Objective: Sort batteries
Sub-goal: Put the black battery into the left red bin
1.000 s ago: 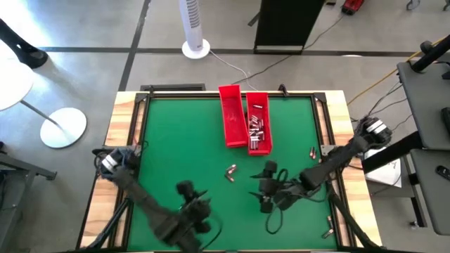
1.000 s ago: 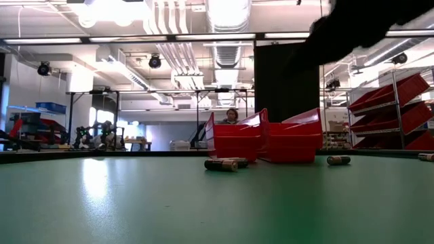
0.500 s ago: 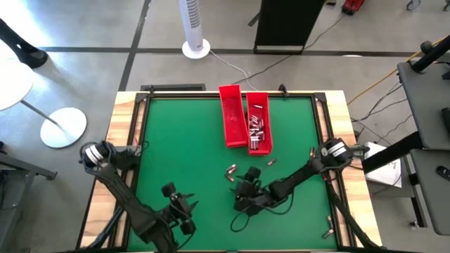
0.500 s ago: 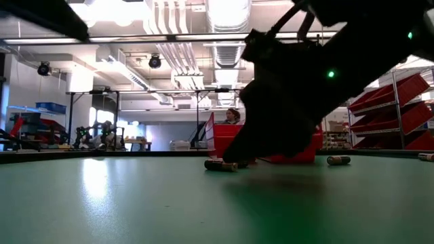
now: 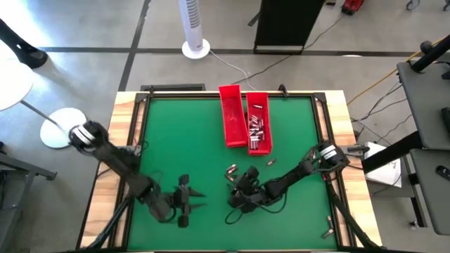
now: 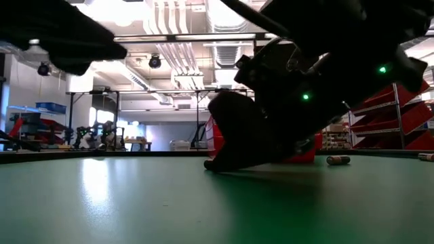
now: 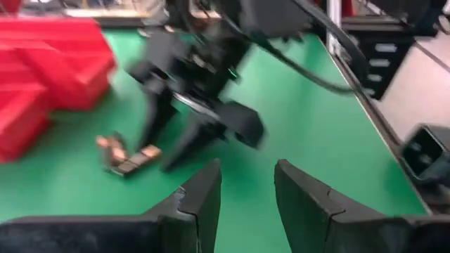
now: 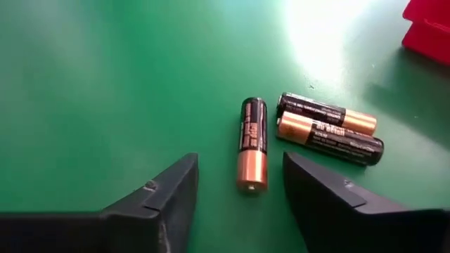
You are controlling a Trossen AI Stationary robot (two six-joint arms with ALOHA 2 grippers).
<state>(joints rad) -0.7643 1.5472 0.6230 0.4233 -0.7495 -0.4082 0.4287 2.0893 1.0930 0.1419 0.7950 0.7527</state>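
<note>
Shifted left across the green table (image 5: 162, 140) since a moment ago: right gripper (image 8: 239, 190), fingers parted and empty, one AA battery (image 8: 253, 144) lengthwise between them, copper end nearest. Beside it, two more batteries (image 8: 329, 128) side by side, crosswise. Behind, two red trays (image 5: 245, 126), right one holding batteries. Left gripper (image 7: 246, 193) apart, half open, empty.

right gripper (image 7: 176, 151) over batteries (image 7: 126, 156)

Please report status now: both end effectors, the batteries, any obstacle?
Right end effector open, poised over one loose battery. Left end effector open, empty, moving nearby. Two more batteries close beside; nothing blocking.
</note>
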